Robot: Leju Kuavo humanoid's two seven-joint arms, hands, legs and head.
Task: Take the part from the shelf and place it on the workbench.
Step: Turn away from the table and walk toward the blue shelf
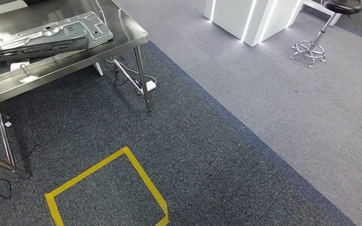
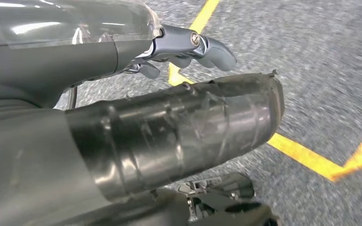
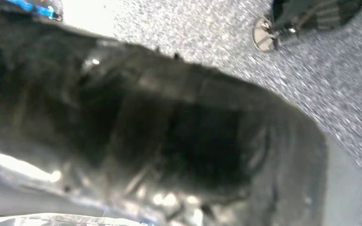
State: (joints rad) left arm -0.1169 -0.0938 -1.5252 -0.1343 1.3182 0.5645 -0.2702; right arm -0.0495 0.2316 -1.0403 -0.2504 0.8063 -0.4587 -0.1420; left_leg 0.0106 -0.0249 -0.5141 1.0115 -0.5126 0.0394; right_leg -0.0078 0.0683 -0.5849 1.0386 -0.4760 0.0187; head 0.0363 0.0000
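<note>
Head view looks down on a steel counter (image 1: 122, 35) at the upper left, and on its top lies the part (image 1: 52, 35), a long flat sheet-metal stamping with holes and raised ribs, its near end just short of the counter's right corner. A darker, narrower metal piece (image 1: 33, 49) rests along the part's front edge, touching it. On the dark carpet in front of the counter, well apart from its legs, a square of yellow tape (image 1: 108, 188) is marked out; a cable and a white plug block (image 1: 150, 85) lie under the counter beside its right front leg. Far beyond the counter's right corner stands a chrome-based stool (image 1: 318, 35) next to a white lit cabinet (image 1: 245, 19). In the left wrist view my left hand (image 2: 179, 52) hangs over the carpet and the yellow tape, well away from the part; its grey thumb (image 2: 169, 127), wrapped in clear tape, lies apart from the fingers (image 2: 212, 49), which are stretched out with nothing between them. In the right wrist view my right hand (image 3: 169, 136) is a dark blur over the carpet, and I cannot tell whether it is spread or closed.
</note>
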